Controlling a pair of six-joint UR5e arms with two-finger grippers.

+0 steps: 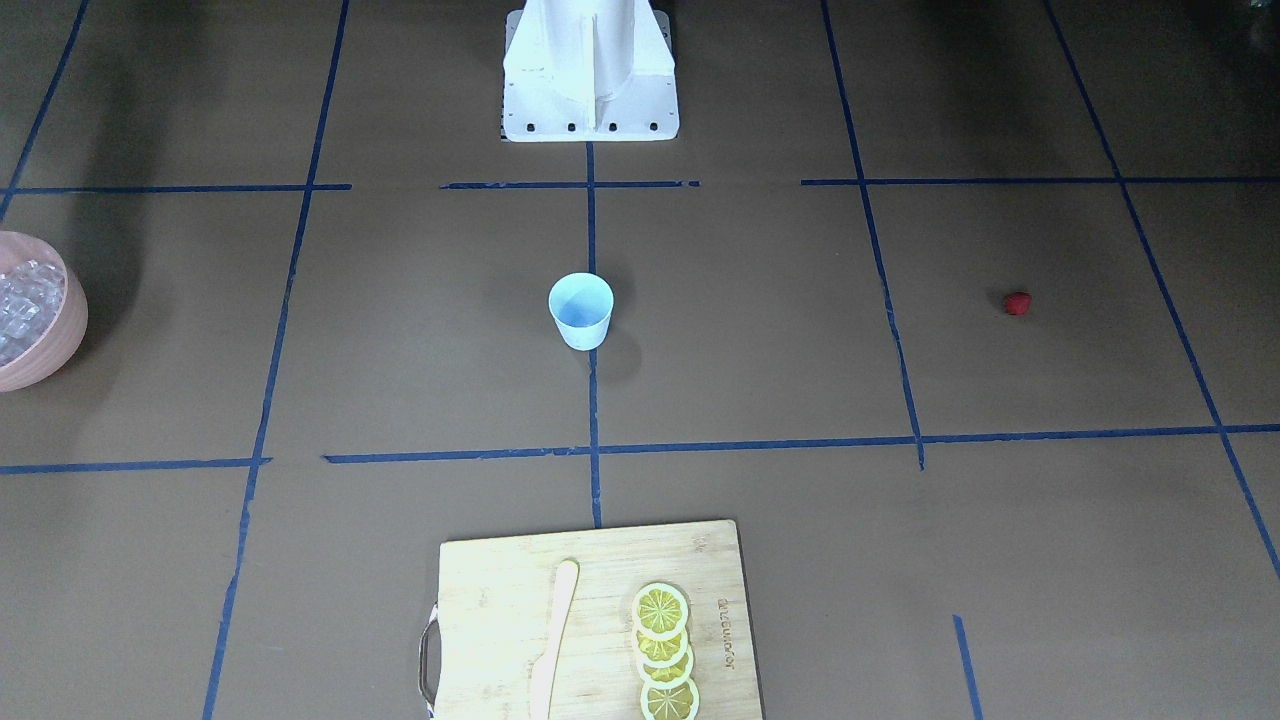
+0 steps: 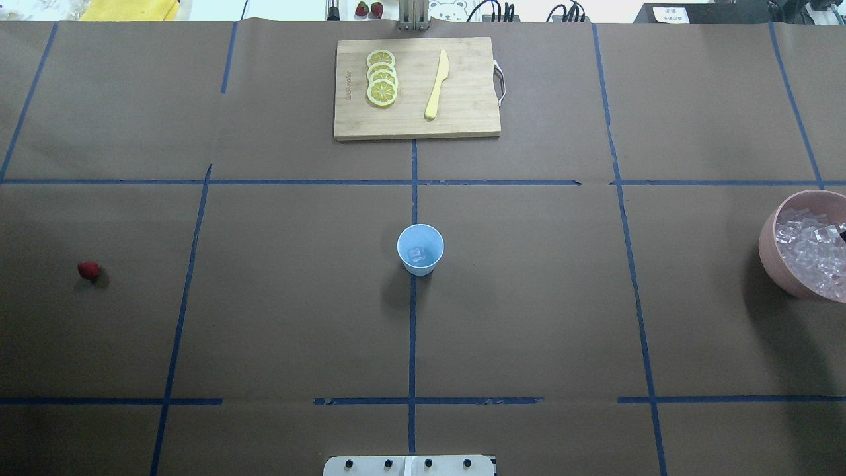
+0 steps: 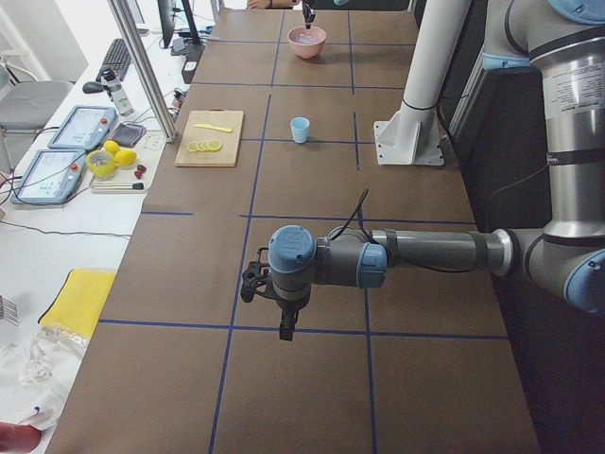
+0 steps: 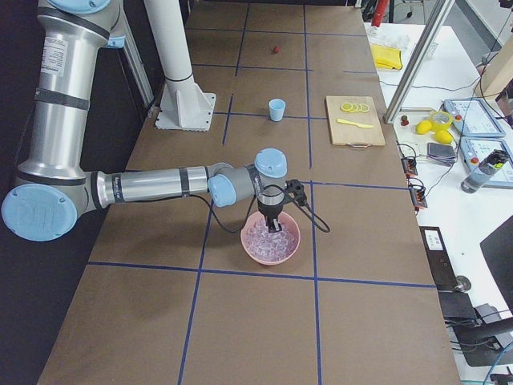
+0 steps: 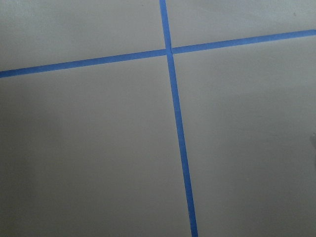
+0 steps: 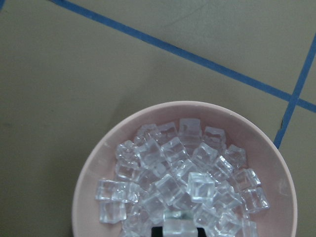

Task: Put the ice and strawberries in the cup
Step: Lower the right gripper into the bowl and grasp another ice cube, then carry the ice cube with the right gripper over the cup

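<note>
The brown table (image 2: 529, 297) carries a board (image 2: 462, 119) at its far edge. The left gripper (image 3: 285, 326) hangs over bare paper, and the right gripper (image 4: 272, 216) reaches down into the pink bowl (image 6: 94, 163) of ice (image 6: 197, 185); I cannot tell how wide either stands. The cup (image 2: 423, 266) stands at the centre with one cube inside. The strawberry (image 2: 88, 270) lies well apart, on the robot's left

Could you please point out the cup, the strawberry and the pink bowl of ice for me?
cup (image 1: 582, 328): front-facing view, outer wall.
strawberry (image 2: 88, 270): overhead view, red body.
pink bowl (image 2: 773, 264): overhead view, outer side wall.
</note>
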